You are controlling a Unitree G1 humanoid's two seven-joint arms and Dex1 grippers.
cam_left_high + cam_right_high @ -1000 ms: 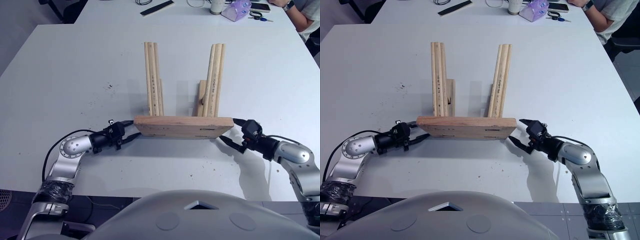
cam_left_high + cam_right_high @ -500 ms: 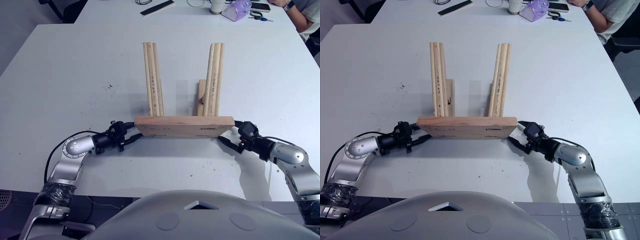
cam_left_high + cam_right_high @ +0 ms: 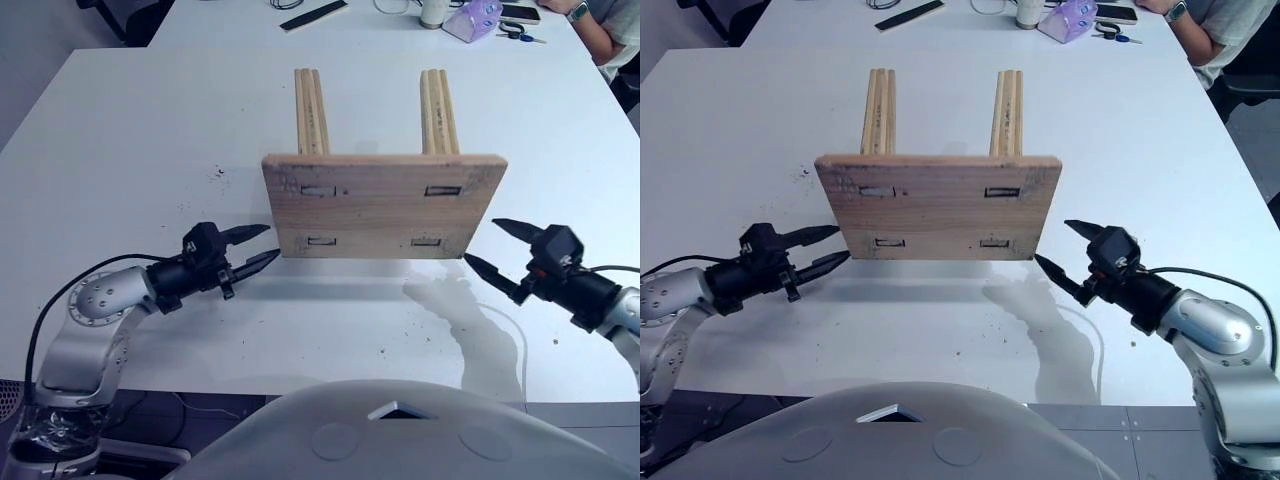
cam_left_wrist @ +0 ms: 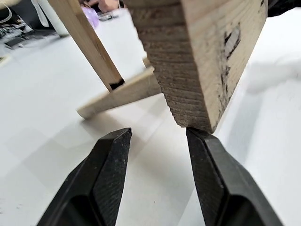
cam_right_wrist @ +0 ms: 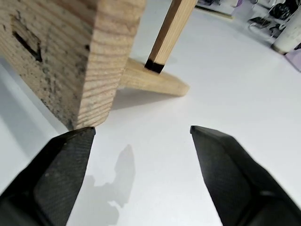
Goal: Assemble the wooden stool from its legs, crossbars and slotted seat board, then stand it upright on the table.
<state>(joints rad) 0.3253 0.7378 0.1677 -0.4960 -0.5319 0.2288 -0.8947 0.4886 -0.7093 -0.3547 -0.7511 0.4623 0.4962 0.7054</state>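
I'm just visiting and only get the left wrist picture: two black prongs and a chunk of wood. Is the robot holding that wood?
Observer: Yes, it's holding it up on its fingertips. Seen from the head, the left gripper is open, with its tips at the lower left corner of the seat board, not clamped on it.
Operator: Is there a second arm somewhere?
Observer: Yes. The right gripper is open too, by the board's lower right corner.
Operator: What does the flat side of the board look like?
Observer: It faces the head camera and shows four slots.
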